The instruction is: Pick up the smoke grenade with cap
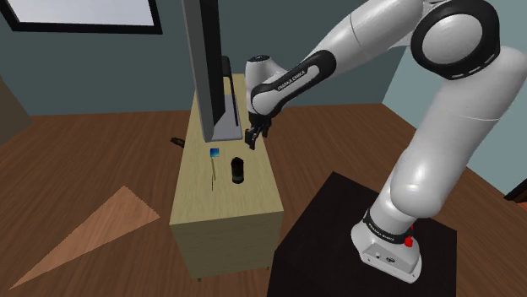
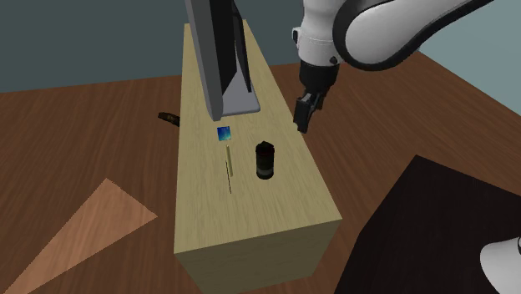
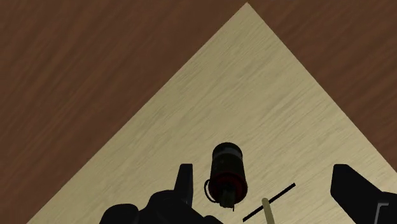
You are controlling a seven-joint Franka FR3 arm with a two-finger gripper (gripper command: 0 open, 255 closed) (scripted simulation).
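The smoke grenade (image 1: 237, 170) is a small dark cylinder with a cap. It stands on the light wooden table (image 1: 224, 207), near the front end of the top (image 2: 265, 159). My black gripper (image 1: 252, 137) hangs open high above the table. In the second exterior view the gripper (image 2: 302, 114) is up and to the right of the grenade, not touching it. In the wrist view the grenade (image 3: 226, 170) lies close to one finger (image 3: 184, 179) of the gripper (image 3: 264, 172), and the other finger (image 3: 353, 186) stands far off.
A tall dark panel (image 2: 219, 58) on a grey base (image 2: 240, 104) stands at the table's far end. A small blue square (image 2: 224, 133) and a thin stick (image 2: 229, 169) lie beside the grenade. A small black object (image 1: 177, 142) lies on the wooden floor. The black stand (image 1: 363, 245) is beside the table.
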